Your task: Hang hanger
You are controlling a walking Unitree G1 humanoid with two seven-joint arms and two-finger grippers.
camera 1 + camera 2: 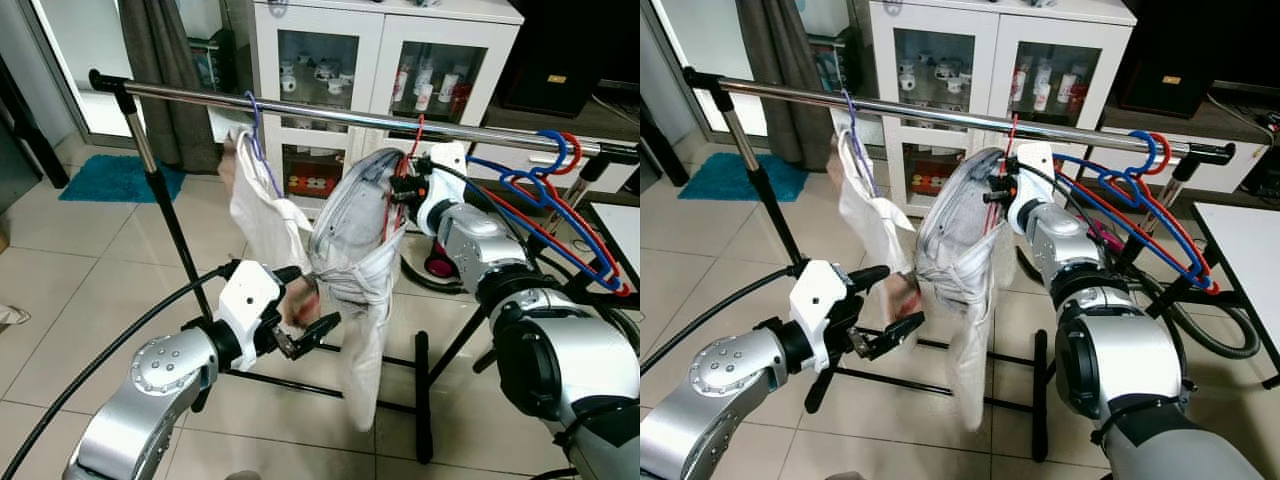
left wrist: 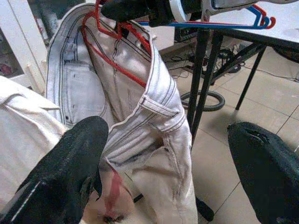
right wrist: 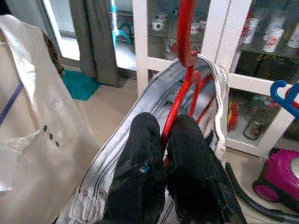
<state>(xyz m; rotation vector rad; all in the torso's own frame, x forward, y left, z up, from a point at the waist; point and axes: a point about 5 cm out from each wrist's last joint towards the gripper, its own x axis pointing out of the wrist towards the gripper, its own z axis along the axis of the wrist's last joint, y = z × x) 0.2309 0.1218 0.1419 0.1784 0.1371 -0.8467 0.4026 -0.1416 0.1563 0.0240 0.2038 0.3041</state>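
A red hanger carries pale grey jeans, and its hook reaches up to the chrome rail. My right gripper is shut on the hanger's neck just below the rail, also seen from the head. Lower down and to the left, my left gripper stands open at the bunched middle of the jeans. One black finger is close to the fabric, the other well off to the side. A pinkish patch shows by the near finger.
A white shirt hangs on a blue hanger left of the jeans. Empty blue and red hangers hang at the rail's right end. Behind stand a white glass cabinet and a pink vacuum. The rack's black feet cross the tiles.
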